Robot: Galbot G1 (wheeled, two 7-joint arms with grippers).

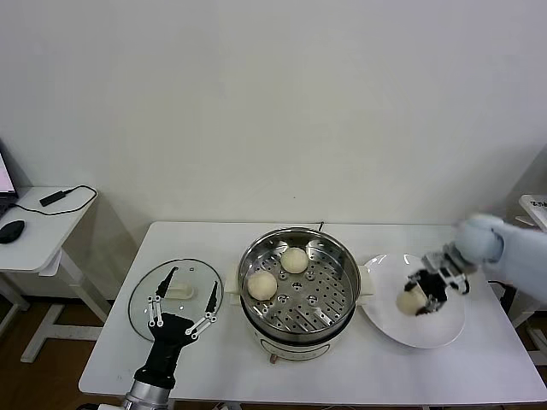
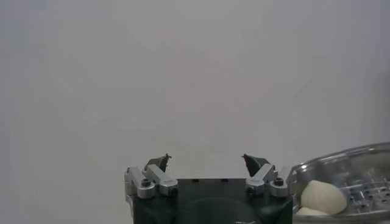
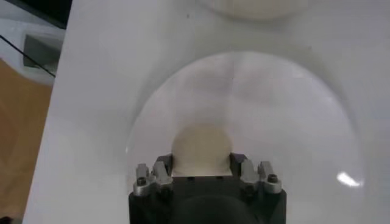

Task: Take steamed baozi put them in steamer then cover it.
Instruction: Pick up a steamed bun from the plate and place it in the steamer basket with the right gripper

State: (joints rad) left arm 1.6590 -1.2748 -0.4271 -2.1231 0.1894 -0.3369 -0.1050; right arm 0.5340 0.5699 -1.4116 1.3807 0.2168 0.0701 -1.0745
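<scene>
While the right gripper (image 1: 425, 295) moves over the flat white round plate (image 1: 444, 335) at the robot's right, its fingers are clamped on a small cream-white steamed baozi (image 3: 201, 147) that is being lifted off the plate; the left gripper (image 1: 182, 301) hovers with fingers spread wide over the round clear glass cover (image 1: 144, 295), which lies flat on the white table (image 1: 479, 376) to the left of the steamer; the large shiny stainless-steel steamer (image 1: 338, 256) stands between plate and cover, holding two baozi (image 1: 261, 284) on its perforated tray, with a clear gap between them. Risk, as a judgement: the soft dough may deform or slip from the fingers during the lift if the grip sits too low or off-centre; a low transfer path could strike the steamer rim; a release too near the two seated buns could press the dough together; the cover remains to be placed.
</scene>
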